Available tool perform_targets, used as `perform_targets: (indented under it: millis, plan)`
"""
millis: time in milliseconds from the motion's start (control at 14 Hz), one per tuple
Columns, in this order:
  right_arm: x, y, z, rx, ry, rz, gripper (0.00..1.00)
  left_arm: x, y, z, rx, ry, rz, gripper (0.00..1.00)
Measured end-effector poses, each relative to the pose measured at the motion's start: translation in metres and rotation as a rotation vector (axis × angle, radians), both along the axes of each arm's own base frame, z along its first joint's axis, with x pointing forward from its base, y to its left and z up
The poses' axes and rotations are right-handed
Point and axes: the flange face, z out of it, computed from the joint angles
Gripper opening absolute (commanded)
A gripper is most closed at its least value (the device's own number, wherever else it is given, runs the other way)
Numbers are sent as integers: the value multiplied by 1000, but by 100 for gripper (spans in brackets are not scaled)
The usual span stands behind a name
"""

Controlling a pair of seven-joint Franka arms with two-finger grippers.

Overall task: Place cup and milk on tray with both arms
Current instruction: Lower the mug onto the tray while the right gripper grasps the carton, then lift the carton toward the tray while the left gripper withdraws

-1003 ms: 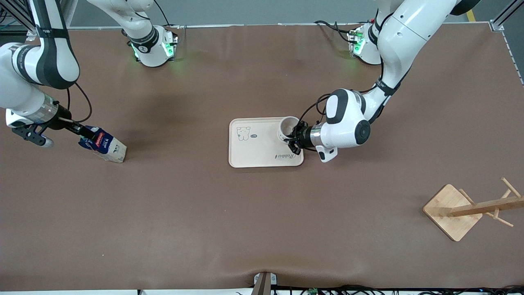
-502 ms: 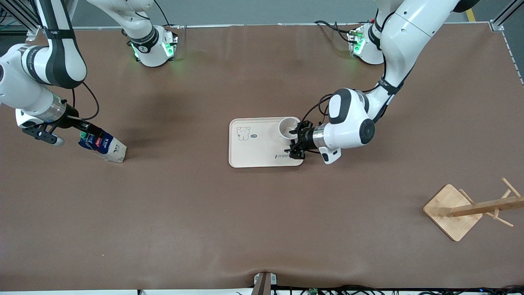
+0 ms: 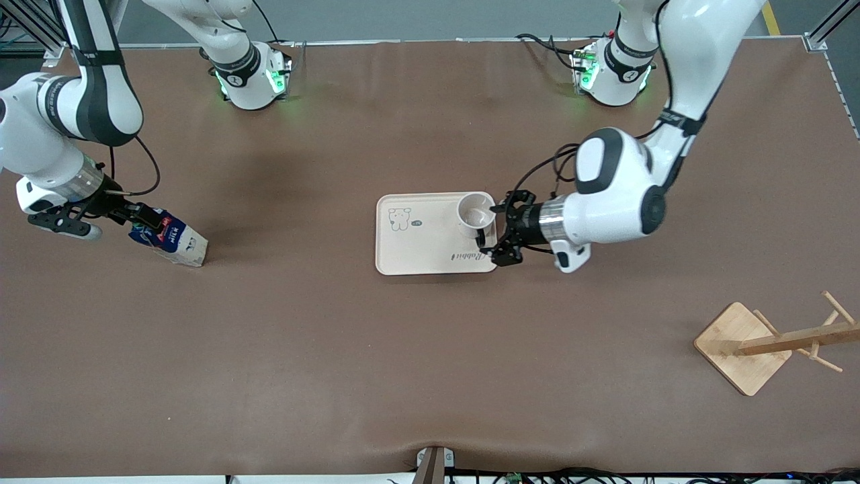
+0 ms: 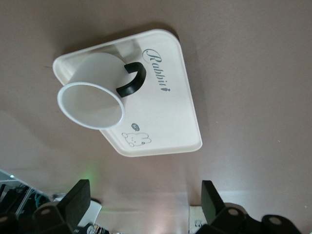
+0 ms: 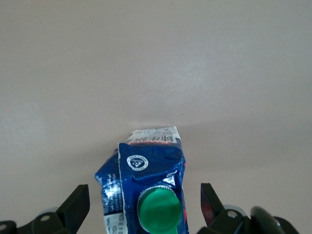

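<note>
The white cup [image 3: 474, 211] stands upright on the cream tray [image 3: 423, 249], at the tray's corner toward the left arm's end. Its black handle [image 4: 131, 79] points at the "Rabbit" lettering. My left gripper [image 3: 500, 228] is open and empty, just off that tray edge and apart from the cup [image 4: 92, 97]. The tray also shows in the left wrist view [image 4: 163, 117]. The blue milk carton [image 3: 169, 239] stands upright on the table toward the right arm's end. My right gripper [image 3: 144, 218] is open at its green cap [image 5: 160, 210], one finger on each side of the carton top [image 5: 146, 165].
A wooden rack with a square base [image 3: 739, 346] and a pegged post stands nearer the front camera at the left arm's end. The table is covered in brown cloth [image 3: 430, 349]. The two arm bases [image 3: 252, 77] sit along the table edge farthest from the front camera.
My left gripper let go of the cup, opened and drew back off the tray toward the left arm's end. My right gripper shifted slightly at the carton top. The carton stayed put.
</note>
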Motion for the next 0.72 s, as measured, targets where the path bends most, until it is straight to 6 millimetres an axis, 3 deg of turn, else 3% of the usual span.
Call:
perform_targets:
  millis: [215,287,358,430,717]
  plan:
    - [-6,1,-11,-5,-7,25,100,14,21,31,91,-10,-41,100]
    - [-8,1,-14,-6,-2,48,52,16,23,40,148,-23,-66,100]
    - [-10,1,-16,-6,4,67,12,18,24,48,205,-40,-97,100]
    - [-12,1,-18,-5,11,76,0,20,28,56,261,-61,-130,100]
    - [-17,0,-22,11,58,88,0,34,48,77,472,-181,-215,100]
